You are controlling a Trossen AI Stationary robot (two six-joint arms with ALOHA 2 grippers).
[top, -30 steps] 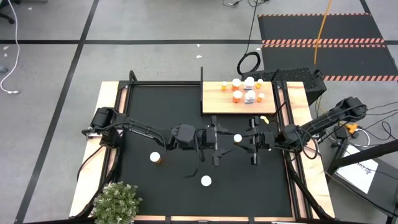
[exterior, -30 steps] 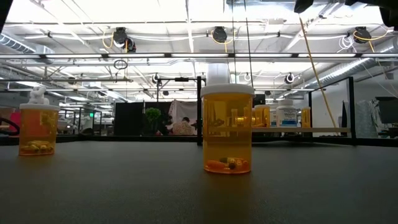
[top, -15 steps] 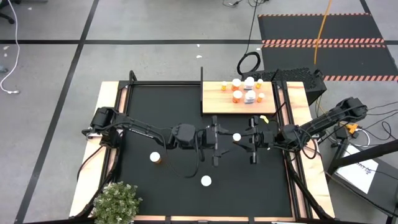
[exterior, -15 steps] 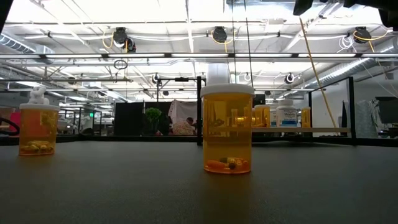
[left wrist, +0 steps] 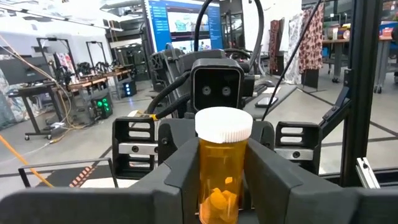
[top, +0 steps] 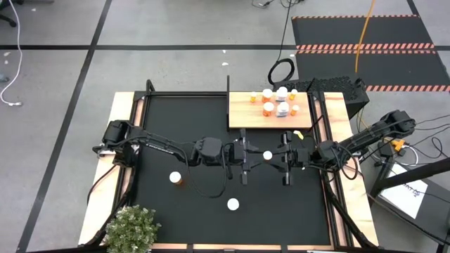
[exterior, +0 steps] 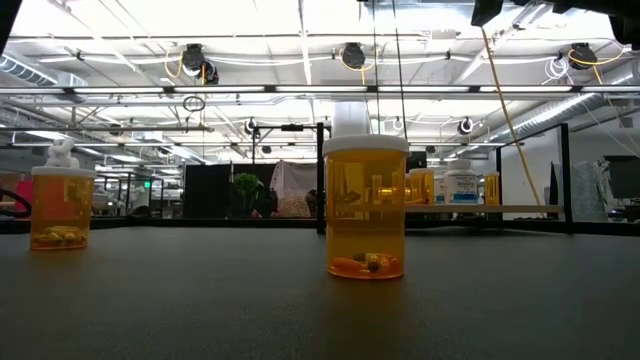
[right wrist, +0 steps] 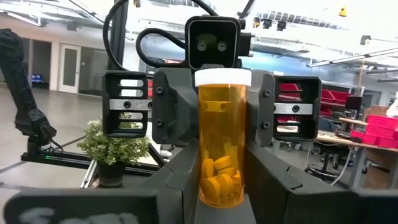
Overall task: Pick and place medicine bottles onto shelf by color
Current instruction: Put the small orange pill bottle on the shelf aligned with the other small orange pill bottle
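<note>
- Both arms are meeting over the middle of the black mat (top: 183,126), facing each other with 1 orange bottle (top: 268,155) between them.
- The left gripper (top: 247,160) is pressing its fingers (left wrist: 180,168) against both sides of that bottle (left wrist: 222,163), so it is gripping it.
- The right gripper (top: 281,159) is clamping the same bottle (right wrist: 222,147) from the opposite side, fingers (right wrist: 267,174) tight on the orange body.
- The bottle is standing upright in this double grip, white cap up, pills lying in the bottom.
- The shelf (top: 269,110) is lying at the far right part of the worktop, carrying a cluster of bottles (top: 280,101), orange ones and 2 white ones mixed.
- 2 more orange bottles are standing alone on the mat: 1 (top: 175,178) near the left arm, 1 (top: 233,204) closer to the near edge.
- In the low view, these 2 are showing upright, the nearer (exterior: 365,195) in the centre, the other (exterior: 62,202) off to the side.
- A potted plant (top: 132,228) is sitting at the near left corner of the worktop.
</note>
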